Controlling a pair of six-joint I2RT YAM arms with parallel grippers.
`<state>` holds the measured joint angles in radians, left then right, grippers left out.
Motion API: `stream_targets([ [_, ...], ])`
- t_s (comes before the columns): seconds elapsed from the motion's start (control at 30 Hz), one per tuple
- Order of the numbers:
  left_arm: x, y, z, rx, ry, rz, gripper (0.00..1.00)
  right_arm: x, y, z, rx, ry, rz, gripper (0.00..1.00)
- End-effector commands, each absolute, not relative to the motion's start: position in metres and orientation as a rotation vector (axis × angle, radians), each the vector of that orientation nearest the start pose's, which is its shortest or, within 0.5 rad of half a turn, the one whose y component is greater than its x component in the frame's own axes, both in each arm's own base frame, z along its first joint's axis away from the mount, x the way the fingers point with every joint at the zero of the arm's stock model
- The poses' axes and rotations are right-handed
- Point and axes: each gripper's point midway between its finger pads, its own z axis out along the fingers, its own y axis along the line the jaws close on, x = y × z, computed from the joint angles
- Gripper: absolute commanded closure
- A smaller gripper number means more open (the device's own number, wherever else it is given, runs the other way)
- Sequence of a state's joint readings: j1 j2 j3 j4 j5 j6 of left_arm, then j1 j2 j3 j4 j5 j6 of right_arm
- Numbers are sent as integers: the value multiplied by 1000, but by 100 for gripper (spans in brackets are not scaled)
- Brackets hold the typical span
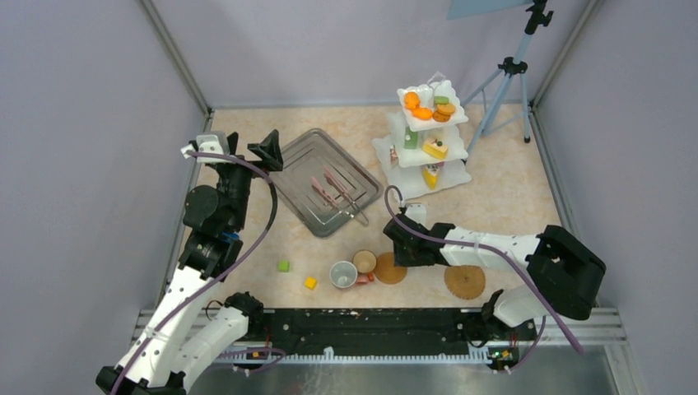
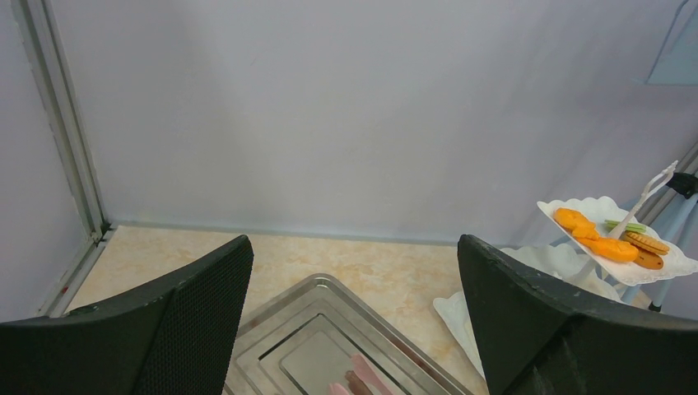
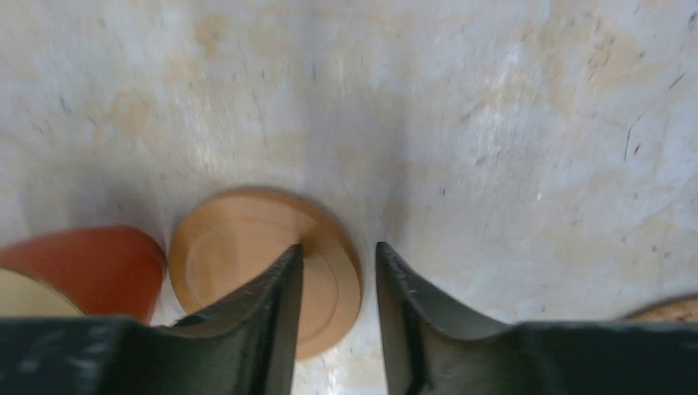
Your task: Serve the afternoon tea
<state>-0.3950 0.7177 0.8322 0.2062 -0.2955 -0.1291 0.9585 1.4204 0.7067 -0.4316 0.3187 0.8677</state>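
Observation:
A small tan cup [image 3: 247,255] sits on the table, in the top view [image 1: 365,261] beside a white cup [image 1: 343,274]. My right gripper [image 3: 339,247] is low over a brown mat, open by a narrow gap. Its left finger lies over the mat, its right finger just outside the rim, with table showing between rim and finger. One brown woven mat [image 1: 390,268] lies under the right gripper [image 1: 388,255], another [image 1: 465,281] further right. The white three-tier stand [image 1: 409,156] holds orange rounds [image 1: 422,112] and a yellow wedge [image 1: 435,148]. My left gripper [image 2: 354,243] hangs open above the tray, holding nothing.
A grey steel tray [image 1: 306,156] with pink tongs [image 1: 337,193] lies left of the stand. A green cube [image 1: 283,266] and a yellow cube [image 1: 310,283] lie near the front edge. A red piece [image 3: 90,267] sits in front of the tan cup. A tripod [image 1: 506,82] stands at the back right.

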Motion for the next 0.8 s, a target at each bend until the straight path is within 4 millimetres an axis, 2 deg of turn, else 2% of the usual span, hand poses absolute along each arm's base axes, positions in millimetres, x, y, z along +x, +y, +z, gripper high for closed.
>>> stream_targets([
  [0.0,289,-73,431,-95,1214,-293,1,209,179,6,129,2536,25,72],
  [0.13,289,-73,431,-96,1214,-292,1,239,174,11,222,2432,69,72],
  [0.3,291,-73,429,-97,1220,-285,1,266,157,16,309,2382,26,71],
  [0.4,292,-73,428,-96,1223,-284,1,270,144,18,335,2383,-14,71],
  [0.63,291,-73,430,-95,1218,-292,1,258,113,15,413,2389,-63,70],
  [0.77,291,-75,429,-90,1221,-299,1,260,100,14,455,2378,-69,69],
])
